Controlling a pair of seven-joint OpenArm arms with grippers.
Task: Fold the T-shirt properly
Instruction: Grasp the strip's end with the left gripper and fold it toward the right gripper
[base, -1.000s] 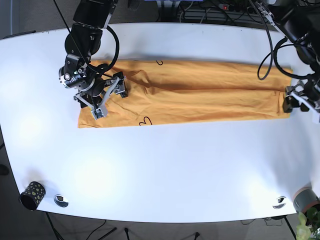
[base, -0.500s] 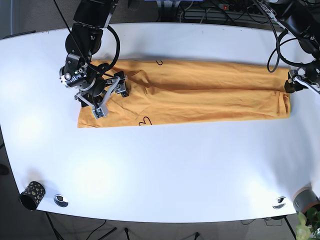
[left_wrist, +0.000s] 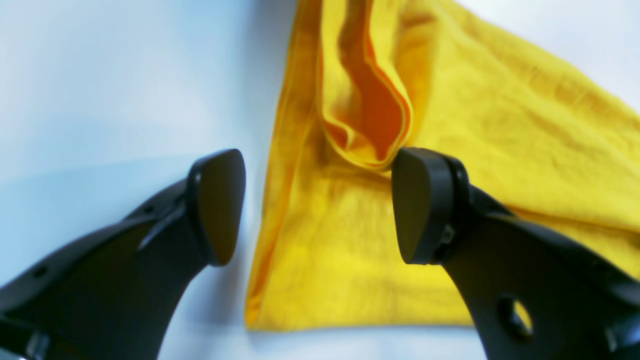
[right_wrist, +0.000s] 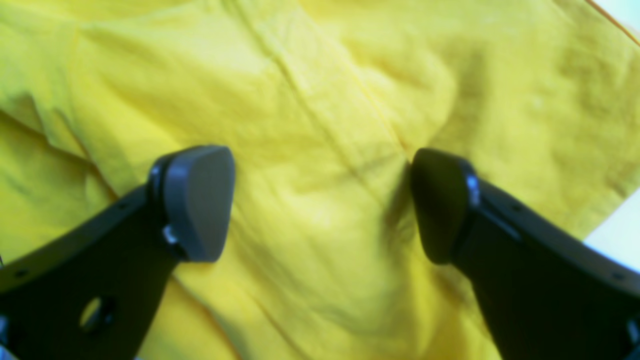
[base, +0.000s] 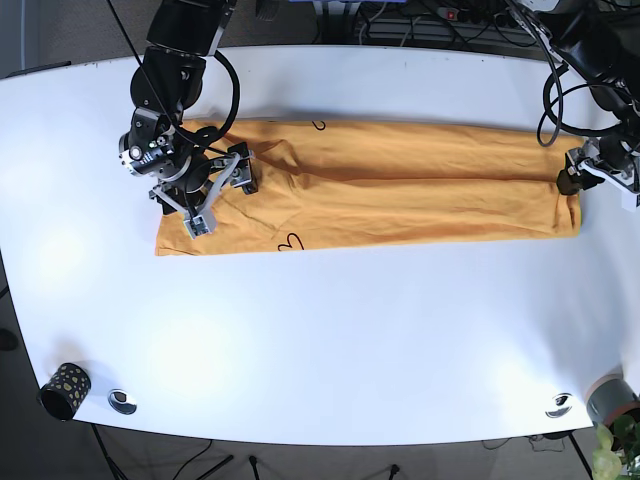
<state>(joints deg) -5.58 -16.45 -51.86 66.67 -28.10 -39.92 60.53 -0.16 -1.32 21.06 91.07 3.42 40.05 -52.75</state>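
Since half a second ago our left pincer (base: 588, 178) has shifted slightly inward and down along the right end of the T-shirt (base: 380, 190), while our right pincer (base: 215, 195) has stayed where it was over the shirt's left end. Nearest us on the white worktop (base: 330, 330) sit a dotted cup (base: 64, 390) and two small discs, and beyond them the orange shirt lies folded into a long band across the far half. Both pincers stand open, gripping nothing: the left one (left_wrist: 315, 205) straddles the shirt's end edge with one finger over bare worktop, the right one (right_wrist: 320, 205) sits spread over wrinkled cloth.

orange t-shirt (base: 400, 185) — long flat band
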